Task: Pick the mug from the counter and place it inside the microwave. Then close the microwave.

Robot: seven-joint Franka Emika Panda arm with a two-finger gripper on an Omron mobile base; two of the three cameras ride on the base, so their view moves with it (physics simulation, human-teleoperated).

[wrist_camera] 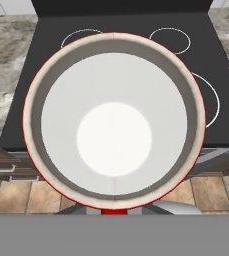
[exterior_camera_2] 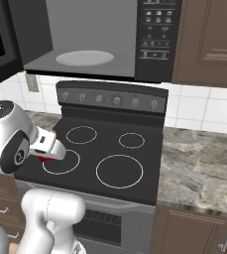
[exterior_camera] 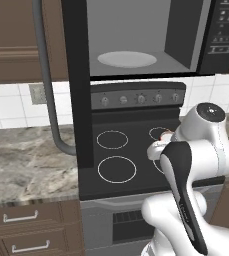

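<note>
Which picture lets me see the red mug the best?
The hand view: the mug is close up there, and you look straight down into its white inside, ringed by its red rim. The right base view shows a bit of red beside the arm, and the left base view a tiny red speck behind the arm.

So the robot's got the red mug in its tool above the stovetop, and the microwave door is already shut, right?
Not quite. The tool does hold the red mug above the stovetop, but the microwave door is open: the left base view shows the grey cavity and the white turntable plate, with the door swung out to the left.
</note>
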